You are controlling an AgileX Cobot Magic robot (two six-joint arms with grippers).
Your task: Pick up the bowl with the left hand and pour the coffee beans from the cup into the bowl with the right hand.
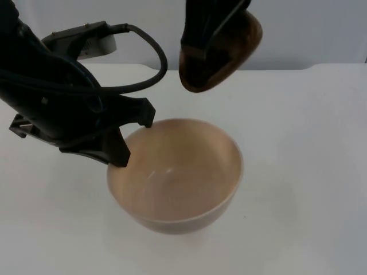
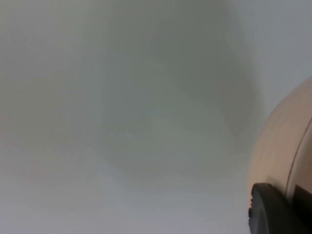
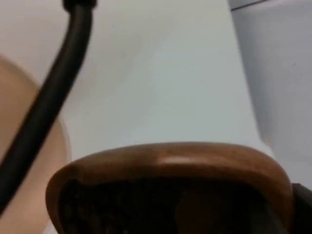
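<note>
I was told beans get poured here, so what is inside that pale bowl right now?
The bowl, gripped at its rim by the left gripper, looks bare inside. The right gripper holds the brown cup tilted above it, dark inside; individual beans cannot be made out.

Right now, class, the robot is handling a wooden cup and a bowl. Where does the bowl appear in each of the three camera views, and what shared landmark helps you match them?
Top view: the beige bowl sits centre, the left claw on its rim.
Left wrist view: its outer wall curves beside the black fingertip.
Right wrist view: a beige rim shows beyond the wooden cup.
Shared landmark: the white table.
</note>
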